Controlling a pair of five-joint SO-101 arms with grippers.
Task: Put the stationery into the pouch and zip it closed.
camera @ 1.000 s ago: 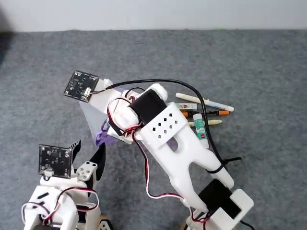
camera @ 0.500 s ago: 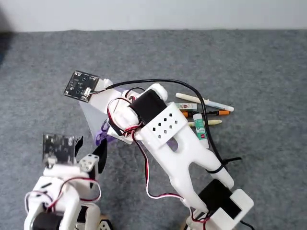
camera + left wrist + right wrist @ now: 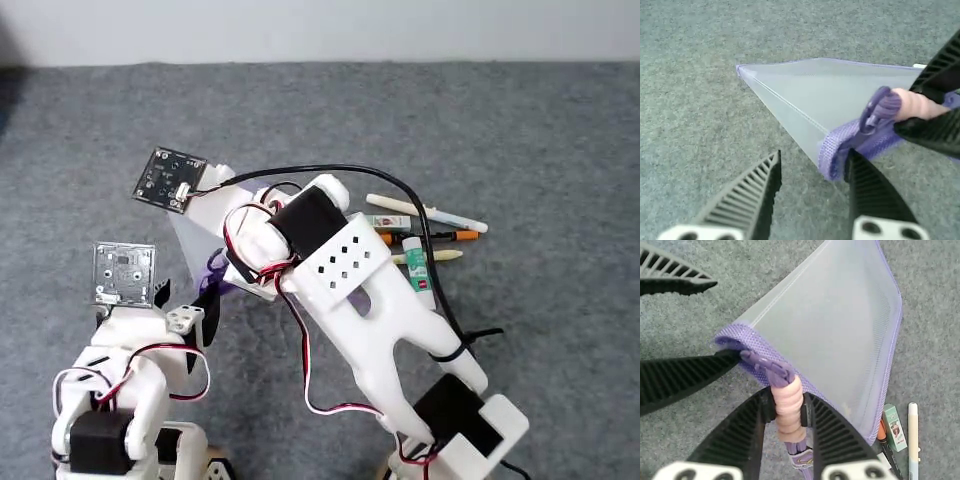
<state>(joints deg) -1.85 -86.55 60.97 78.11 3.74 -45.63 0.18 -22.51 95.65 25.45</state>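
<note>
Inventory from my remote station, current moment.

1. Pouch (image 3: pixel 830 95): flat, translucent and frosted, with purple mesh trim and a stitched seam along one edge. It hangs from the right gripper above the grey tabletop (image 3: pixel 520 130), left of centre in the high view and mostly under the big white arm. I see nothing inside it. I cannot tell whether the zip is open.

2. Zip pull (image 3: pixel 789 420): a pale pink ribbed charm hanging off a purple slider (image 3: pixel 879 107), at the pouch's trimmed corner.

3. Right gripper (image 3: pixel 787 399): clamped narrow on the zip pull, one finger on each side of the pink charm. My judgement is that it holds there so the slider can be drawn along the zip.

4. Left gripper (image 3: pixel 814 156): spread wide and holding nothing. Its jaws straddle the purple end tab (image 3: pixel 832 150), and one finger looks to be touching the fabric (the right wrist view suggests contact). I judge it is placed to pinch that corner and anchor the pouch against the other arm's pull.

5. Stationery (image 3: pixel 425 235): a loose cluster right of centre in the high view, just beside the pouch's far edge. It includes a white pen (image 3: pixel 430 212), an orange marker (image 3: pixel 440 238) and a green-and-white tube (image 3: pixel 418 265). None of it is packed yet.
</note>
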